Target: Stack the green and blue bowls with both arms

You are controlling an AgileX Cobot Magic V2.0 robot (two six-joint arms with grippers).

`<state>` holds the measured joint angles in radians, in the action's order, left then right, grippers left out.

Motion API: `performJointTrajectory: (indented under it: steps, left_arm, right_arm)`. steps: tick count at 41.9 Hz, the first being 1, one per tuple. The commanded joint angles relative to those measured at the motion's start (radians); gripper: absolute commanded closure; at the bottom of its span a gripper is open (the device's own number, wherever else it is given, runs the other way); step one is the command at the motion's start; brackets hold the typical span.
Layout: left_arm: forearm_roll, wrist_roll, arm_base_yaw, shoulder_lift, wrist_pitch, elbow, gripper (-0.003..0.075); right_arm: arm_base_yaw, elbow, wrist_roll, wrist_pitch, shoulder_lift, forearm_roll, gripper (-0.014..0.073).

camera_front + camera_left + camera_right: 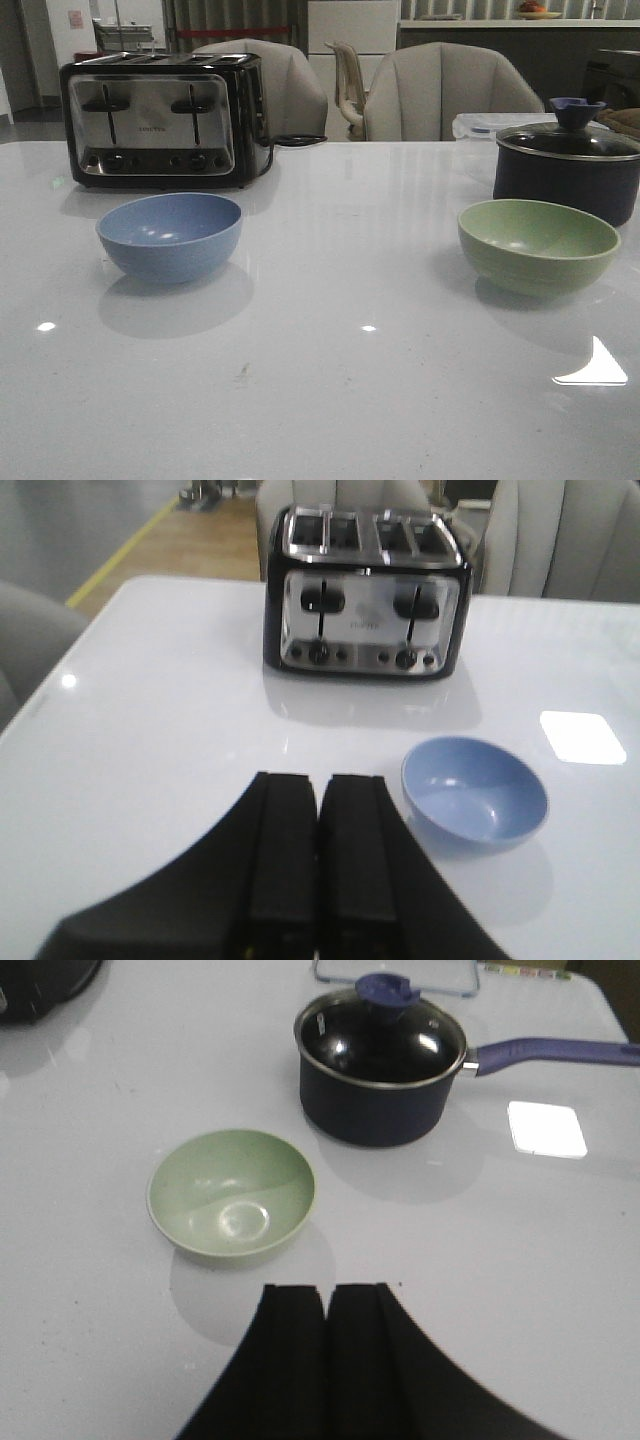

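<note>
Front view, table: white glossy table (330, 400) fills the lower part of the picture; no arm or gripper appears in this view
Front view, blue bowl: blue bowl (169, 236) stands upright on the left side of the table, open side up, nothing in it; it sits in front of the toaster, apart from it
Front view, green bowl: green bowl (538, 246) stands upright on the right side, open side up, nothing in it; well apart from the blue bowl; just in front of the pot
Front view, toaster: black-and-steel toaster (165, 120) at the back left of the table; a dark cord trails from its right side
Front view, pot: dark navy pot (567, 170) with a glass lid and a blue knob at the back right
Front view, background: pale upholstered chairs (450, 95) behind the far edge of the table
Left wrist view, left gripper: left gripper (318, 865) is above the table with its two black fingers (283, 850) pressed together, only a thin seam between them; they clasp nothing
Left wrist view, blue bowl: blue bowl (474, 805) rests on the table near the fingertips, not touching them; the toaster (365, 590) stands beyond it
Right wrist view, right gripper: right gripper (326, 1355) is above the table, its fingers (292, 1360) together with a narrow seam; nothing between them
Right wrist view, green bowl: green bowl (231, 1196) rests near the fingertips, clear of them; the pot (380, 1055) is beyond it, its blue handle pointing away from the bowl
</note>
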<state>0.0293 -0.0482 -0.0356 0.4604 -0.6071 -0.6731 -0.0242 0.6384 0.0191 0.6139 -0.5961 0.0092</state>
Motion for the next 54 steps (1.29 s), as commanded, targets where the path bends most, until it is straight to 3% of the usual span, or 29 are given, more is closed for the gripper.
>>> performJointTrajectory:
  steps: [1,10,14,19,24,27,54]
  left_arm:
    - [0.008,-0.008,0.0,0.059,0.058,-0.018,0.0617]
    - [-0.001,-0.008,0.0,0.133,0.026,-0.016,0.0617]
    - [-0.006,0.005,0.0,0.155,0.026,-0.016,0.0602]
    - [-0.006,0.025,0.0,0.17,0.033,-0.015,0.0419]
    - [-0.01,0.025,0.0,0.177,0.041,-0.015,0.0202]
    - [-0.01,0.025,0.0,0.182,0.046,-0.015,0.0171]
    - [-0.01,0.025,0.0,0.182,0.066,-0.015,0.019]
  right_arm:
    - [0.008,0.036,0.005,-0.07,-0.068,-0.009,0.0559]
    - [0.008,0.036,0.005,-0.054,-0.191,-0.009,0.0552]
    - [0.008,0.036,0.005,-0.053,-0.24,-0.009,0.0452]
    - [0.008,0.036,0.005,-0.076,-0.307,-0.009,0.0181]
    - [0.008,0.056,0.004,-0.092,-0.386,0.005,0.0038]
    - [0.008,0.09,0.004,-0.088,-0.446,0.026,0.0037]
    - [0.008,0.522,0.004,-0.108,-1.069,0.042,0.0037]
